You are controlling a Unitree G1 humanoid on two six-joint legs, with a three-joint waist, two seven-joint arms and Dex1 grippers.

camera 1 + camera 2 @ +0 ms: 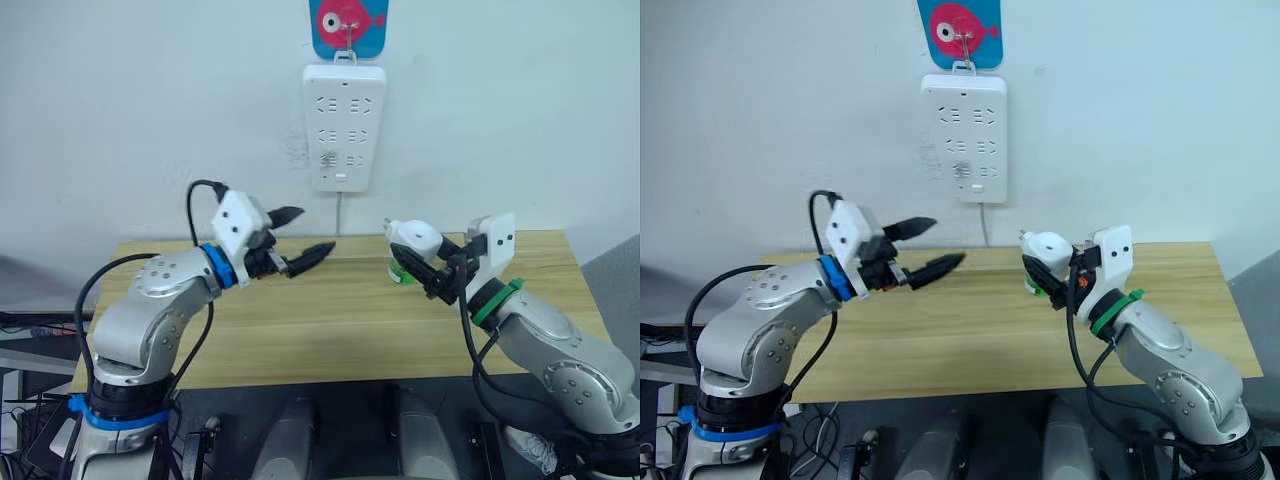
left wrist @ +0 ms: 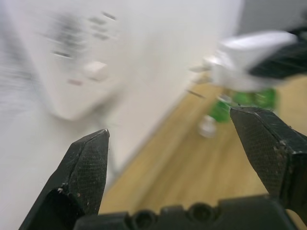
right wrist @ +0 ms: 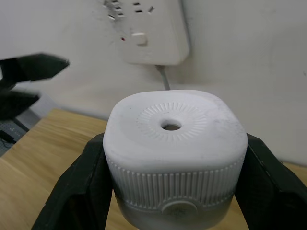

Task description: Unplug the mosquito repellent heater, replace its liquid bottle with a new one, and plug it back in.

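Observation:
The mosquito repellent heater [image 1: 413, 238] is a small white rounded drum with a round hole in its flat face [image 3: 171, 126]. My right gripper [image 1: 421, 257] is shut on it, one black finger [image 3: 81, 187] on each side, above the right part of the wooden table [image 1: 330, 330]. Its plug prongs point towards the wall. A green liquid bottle [image 1: 401, 273] shows just below the heater; it hangs from it, clear of the table. My left gripper [image 1: 315, 230] hovers open and empty above the table's left half, pointing at the heater.
A tall white power strip [image 1: 344, 125] hangs on the wall behind the table's middle, its cable dropping behind the far edge. Above it is a blue and red fish-shaped hook [image 1: 347, 25]. The wall stands close behind the table.

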